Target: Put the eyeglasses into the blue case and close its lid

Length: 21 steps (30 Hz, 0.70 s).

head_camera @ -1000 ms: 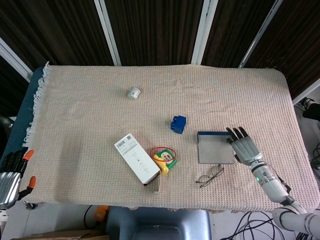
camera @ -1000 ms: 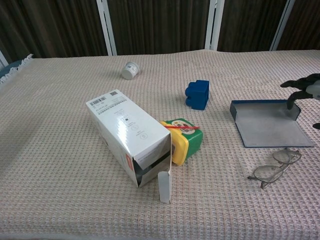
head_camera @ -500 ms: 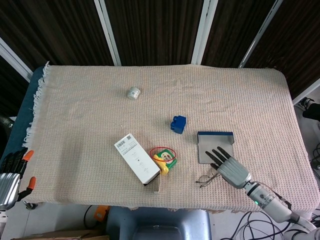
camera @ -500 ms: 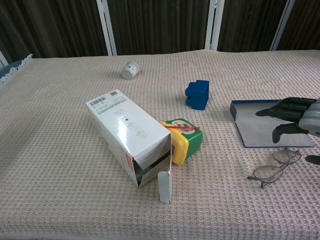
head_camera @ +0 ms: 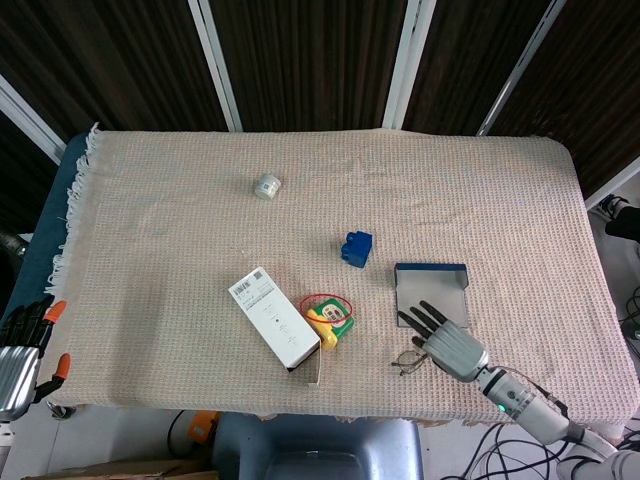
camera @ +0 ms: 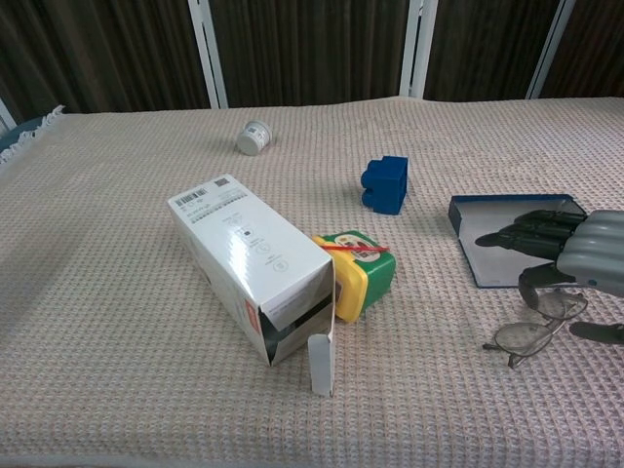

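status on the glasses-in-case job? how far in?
Early. Done: the blue case lies open. In hand: the right hand hovers, fingers spread, over the eyeglasses, which lie on the cloth beside the case, not yet gripped. Left: grasp them, place them inside, close the lid. The left hand sits off the table edge.

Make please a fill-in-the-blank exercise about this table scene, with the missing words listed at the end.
1. The right hand hovers with its fingers spread above the ____, which lie on the cloth just in front of the blue case.
2. The lid of the blue case stands ____.
3. The white box lies on its side touching a green and ____ item.
4. The small blue block sits between the blue case and the ____ box.

Missing words: eyeglasses; open; yellow; white
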### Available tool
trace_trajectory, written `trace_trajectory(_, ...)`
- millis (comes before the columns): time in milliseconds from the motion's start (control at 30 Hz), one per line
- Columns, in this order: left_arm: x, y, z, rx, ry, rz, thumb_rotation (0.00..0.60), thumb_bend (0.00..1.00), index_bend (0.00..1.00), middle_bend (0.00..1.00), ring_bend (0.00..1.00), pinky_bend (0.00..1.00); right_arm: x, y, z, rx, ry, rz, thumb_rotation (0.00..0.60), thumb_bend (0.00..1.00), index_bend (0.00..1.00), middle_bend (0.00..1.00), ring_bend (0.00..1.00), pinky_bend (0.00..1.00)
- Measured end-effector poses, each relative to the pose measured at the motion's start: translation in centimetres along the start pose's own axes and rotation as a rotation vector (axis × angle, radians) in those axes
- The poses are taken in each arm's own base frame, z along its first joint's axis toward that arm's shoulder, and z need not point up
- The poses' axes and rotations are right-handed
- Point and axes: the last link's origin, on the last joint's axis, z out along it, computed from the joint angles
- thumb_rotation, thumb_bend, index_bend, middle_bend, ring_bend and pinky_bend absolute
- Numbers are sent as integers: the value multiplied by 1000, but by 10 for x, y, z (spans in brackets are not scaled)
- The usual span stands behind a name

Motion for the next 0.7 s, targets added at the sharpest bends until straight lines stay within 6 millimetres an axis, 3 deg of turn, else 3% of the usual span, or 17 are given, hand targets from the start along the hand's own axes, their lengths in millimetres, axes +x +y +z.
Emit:
trace_trajectory(267,0,-1,0,2,3,0,600,448,0,0,0,40,-5,-5,6,14,2,13,600,454,603,18,0,0)
trace_trajectory(700,1,-2,-1,2,8,3,600,448,0,0,0,40,-10,-6,7,10,-10,1,600,591,695,60,0,0)
